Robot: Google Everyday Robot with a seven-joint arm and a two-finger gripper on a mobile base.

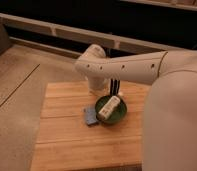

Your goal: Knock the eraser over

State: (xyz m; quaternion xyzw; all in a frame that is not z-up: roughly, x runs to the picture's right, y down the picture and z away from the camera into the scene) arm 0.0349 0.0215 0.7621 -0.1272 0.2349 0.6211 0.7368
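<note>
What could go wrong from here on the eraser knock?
1. The eraser stands just behind the green bowl's far rim; a low sweep could clip the bowl and shift the white bar lying in it.
2. The eraser cannot be told apart from the dark gripper there, so a push may miss or only slide it.
3. The blue-grey pad lies right beside the bowl; a shoved bowl would likely push it too.

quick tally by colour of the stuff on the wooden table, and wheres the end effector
green round bowl: 1
white rectangular bar in the bowl: 1
blue-grey flat pad: 1
black striped eraser: 1
small white and orange things: at least 2
total: at least 6
end effector: well above the table, not counted
</note>
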